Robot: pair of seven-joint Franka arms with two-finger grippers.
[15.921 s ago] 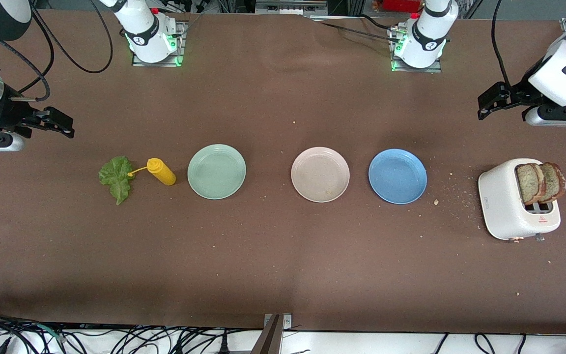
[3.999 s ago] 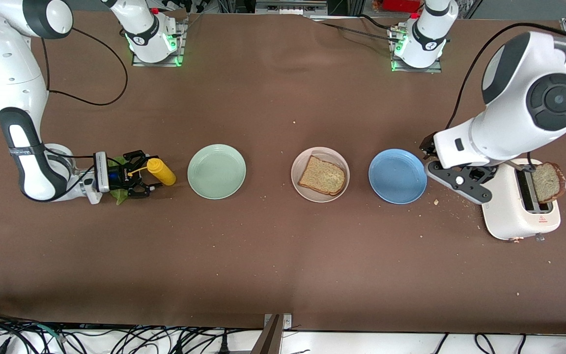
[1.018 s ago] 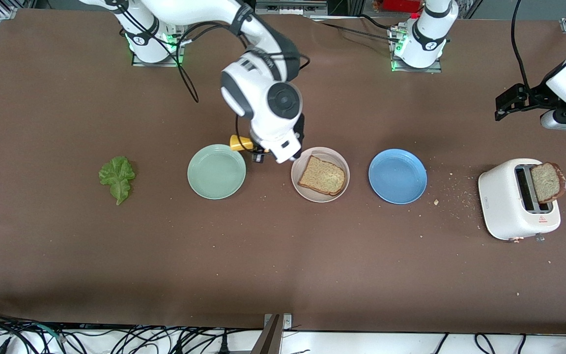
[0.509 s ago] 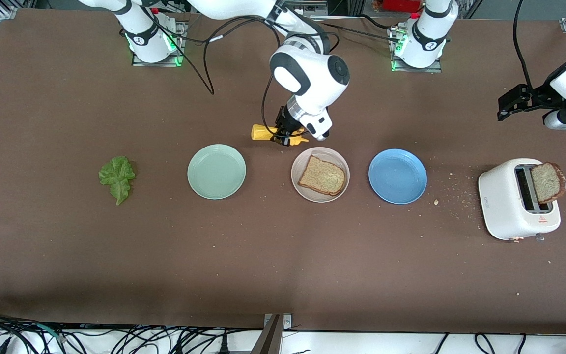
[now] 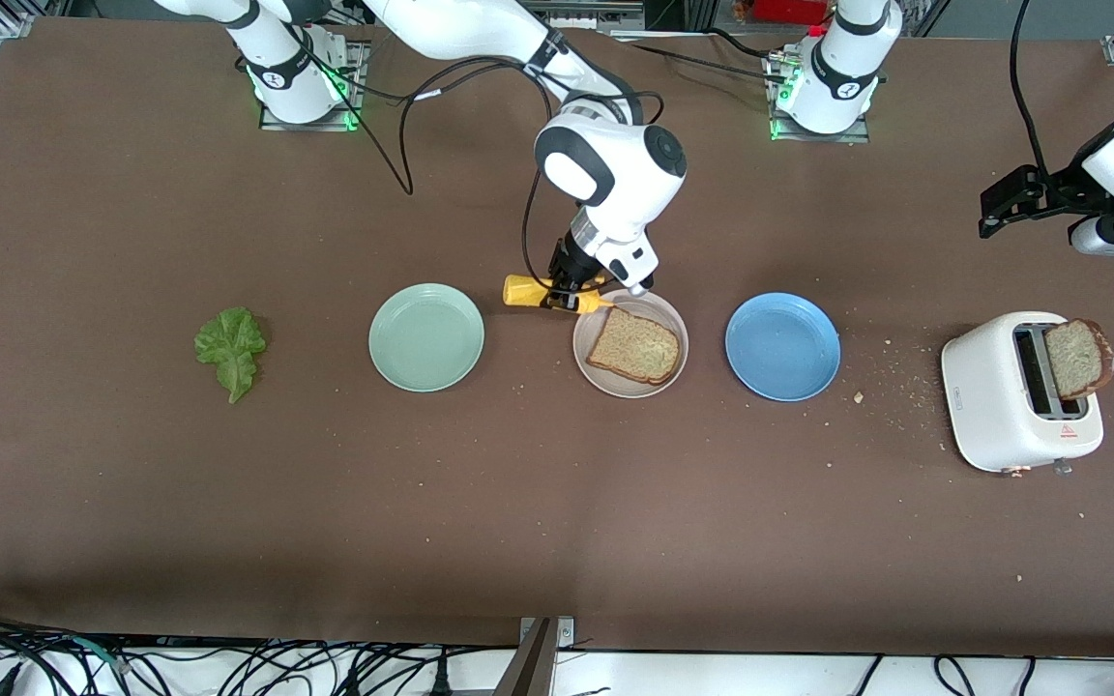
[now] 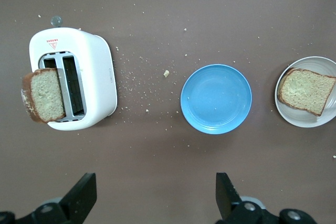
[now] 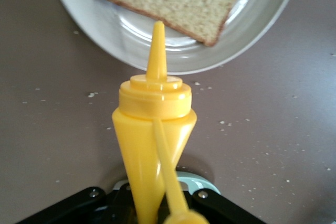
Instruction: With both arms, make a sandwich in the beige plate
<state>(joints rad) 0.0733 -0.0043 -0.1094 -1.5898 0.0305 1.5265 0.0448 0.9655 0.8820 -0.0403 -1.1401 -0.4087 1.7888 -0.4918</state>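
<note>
Holding the yellow squeeze bottle [image 5: 540, 294] clamped with its nozzle at the beige plate [image 5: 592, 372] rim, the right gripper [image 5: 565, 289] risks squirting off the bread slice [image 5: 634, 346], while the left gripper [image 5: 1002, 205] waits open above the table near the toaster [image 5: 1002, 406].

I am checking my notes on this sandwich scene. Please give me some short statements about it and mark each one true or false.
1. The right gripper is shut on the yellow squeeze bottle. True.
2. One bread slice lies on the beige plate. True.
3. The lettuce leaf lies on the bread. False: it lies on the table toward the right arm's end, beside the mint-green plate.
4. The toaster is empty. False: one slice stands in it.
5. The left gripper is open and holds nothing. True.
6. The blue plate holds bread. False: nothing lies on it.
</note>
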